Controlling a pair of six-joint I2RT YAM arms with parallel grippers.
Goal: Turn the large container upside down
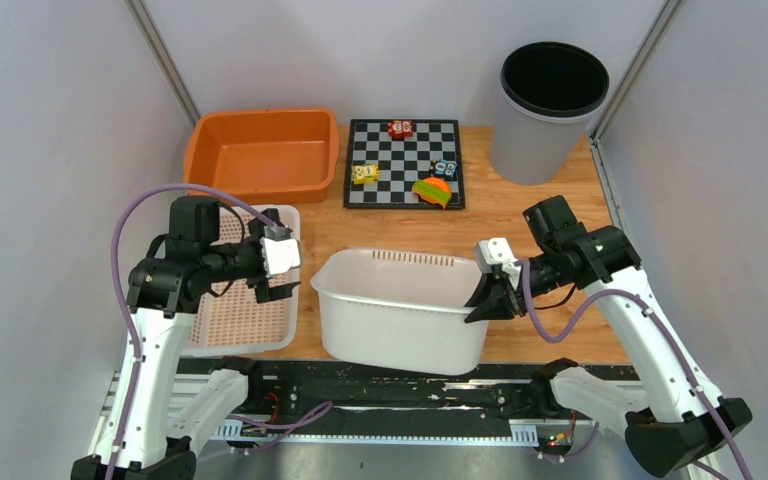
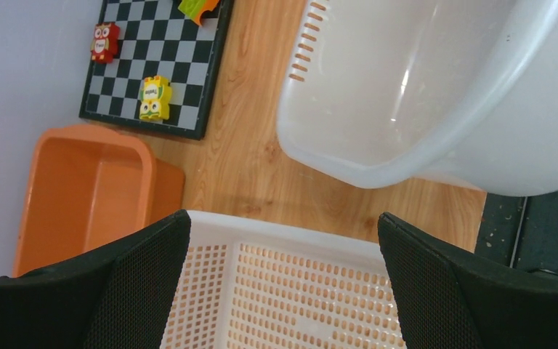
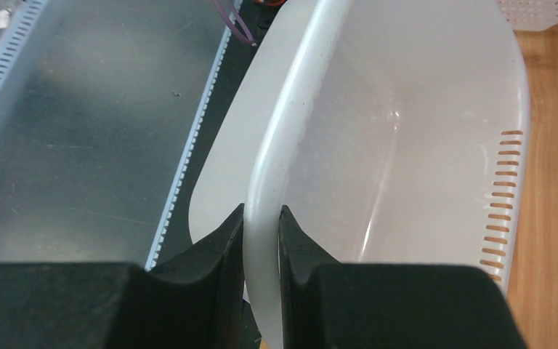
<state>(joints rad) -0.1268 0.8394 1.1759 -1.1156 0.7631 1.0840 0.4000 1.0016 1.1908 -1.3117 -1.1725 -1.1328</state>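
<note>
The large container [image 1: 400,310] is a white plastic tub with a row of slots under its far rim. It hangs mouth up over the table's near edge, tilted toward the front. My right gripper [image 1: 487,298] is shut on the rim of the tub's right end, one finger inside and one outside. The right wrist view shows the white rim [image 3: 261,211] pinched between the two black fingers. My left gripper [image 1: 278,272] hangs open over the perforated tray, left of the tub and apart from it. Its fingers [image 2: 145,283] stand wide with nothing between them.
A white perforated tray [image 1: 245,300] lies at the near left under the left gripper. An orange bin [image 1: 260,152] sits behind it. A chessboard [image 1: 405,162] with several small toys lies at the back centre. A grey waste bin [image 1: 543,110] stands back right. Grey walls close both sides.
</note>
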